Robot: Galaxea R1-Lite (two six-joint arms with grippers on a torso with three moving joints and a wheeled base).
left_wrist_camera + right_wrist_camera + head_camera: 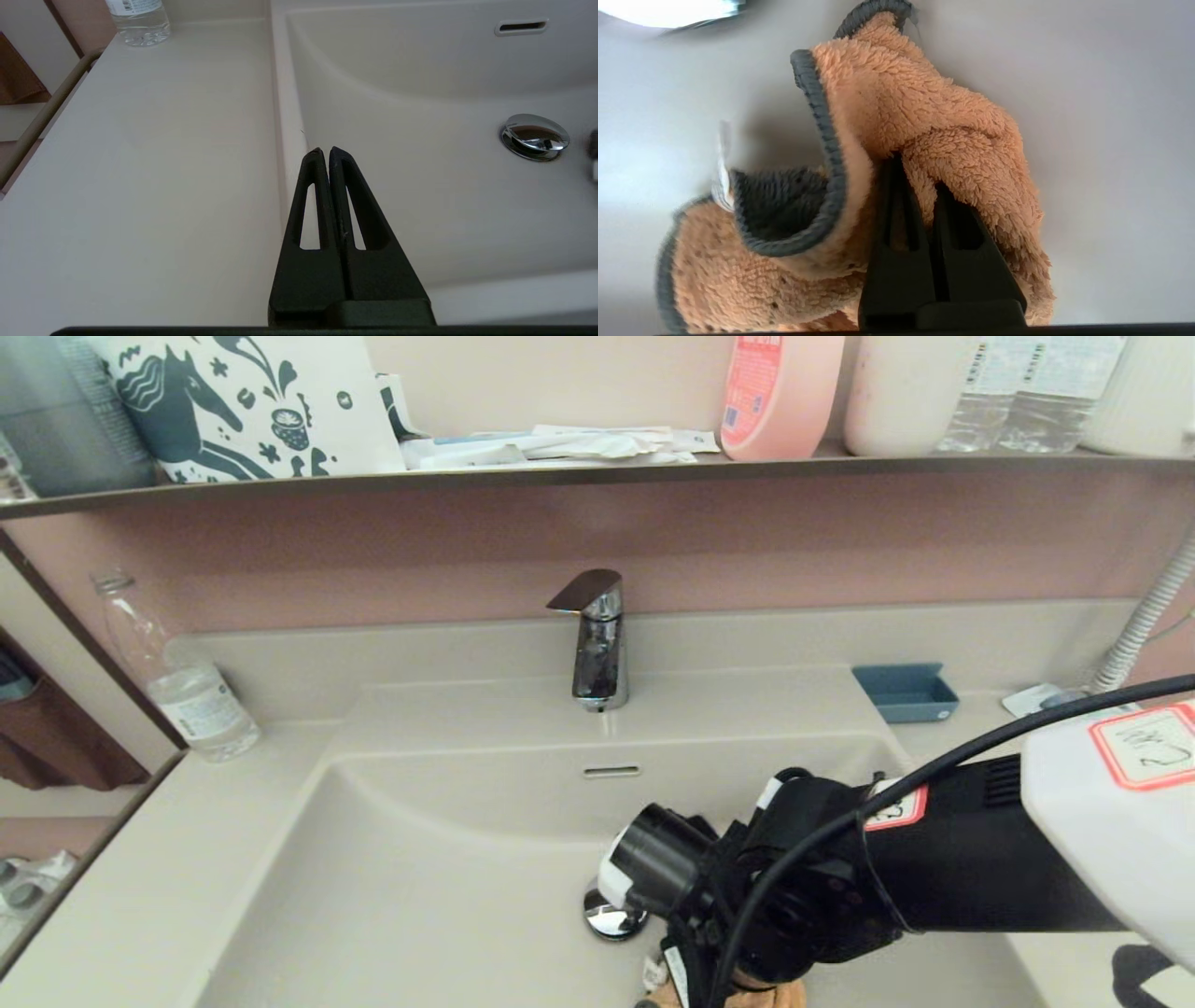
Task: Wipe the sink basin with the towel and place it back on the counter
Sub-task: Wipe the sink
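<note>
Right gripper [915, 172]: down inside the basin [420, 887], near the front, close beside the drain plug [613, 917]. Fingers clamped on a fold of the towel [896, 121], tips buried in the pile.
Right arm [934, 868]: reaches in from the right over the basin's right rim; a black cable runs along it.
Towel: bunched and creased around the right fingers, orange pile out, grey trim curling along the edges, white tag [722, 177] at one side. It hangs against the basin floor; in the head view only a small orange patch [747, 997] shows under the wrist. Whether it presses on the floor I cannot tell.
Left gripper [324, 150]: over the basin's left rim, between counter [140, 163] and bowl, fingers pressed together, holding nothing.
Basin: beige, curved back wall, slot overflow [611, 771] under the tap [596, 639]. Chrome plug seated in the floor.
Counter: flat beige top on both sides of the basin. Left back corner carries a clear water bottle [177, 677]. Right back carries a small blue tray [904, 691].
Shelf [560, 474]: dark, above the back ledge; holds a printed bag [252, 401], white leaflets [560, 443], a pink bottle [780, 392], and clear bottles [1018, 392].
</note>
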